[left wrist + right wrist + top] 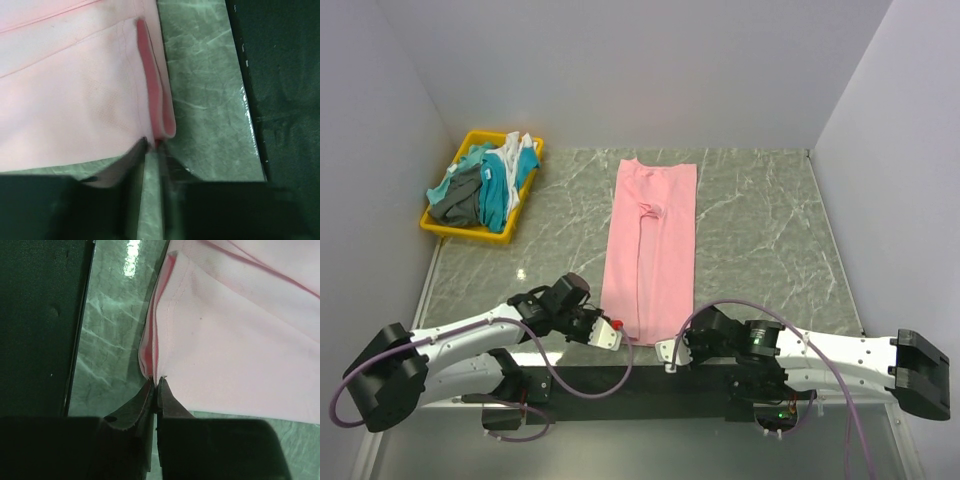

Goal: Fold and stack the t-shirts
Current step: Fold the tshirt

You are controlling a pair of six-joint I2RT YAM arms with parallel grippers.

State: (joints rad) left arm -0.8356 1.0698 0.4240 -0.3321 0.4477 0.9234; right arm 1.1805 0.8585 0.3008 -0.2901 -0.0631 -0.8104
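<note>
A pink t-shirt (652,245) lies folded lengthwise into a long strip down the middle of the marble table. My left gripper (611,333) is slightly open at its near left corner, where the folded hem (159,107) meets the fingertips (142,150). My right gripper (672,352) is shut on the near right corner; the folded edge (152,347) runs straight into the closed fingertips (167,392). Both corners stay low at the table.
A yellow bin (448,226) at the far left holds several crumpled shirts in teal, grey and white (490,185). A black strip (620,380) runs along the table's near edge, beside both grippers. White walls enclose the table.
</note>
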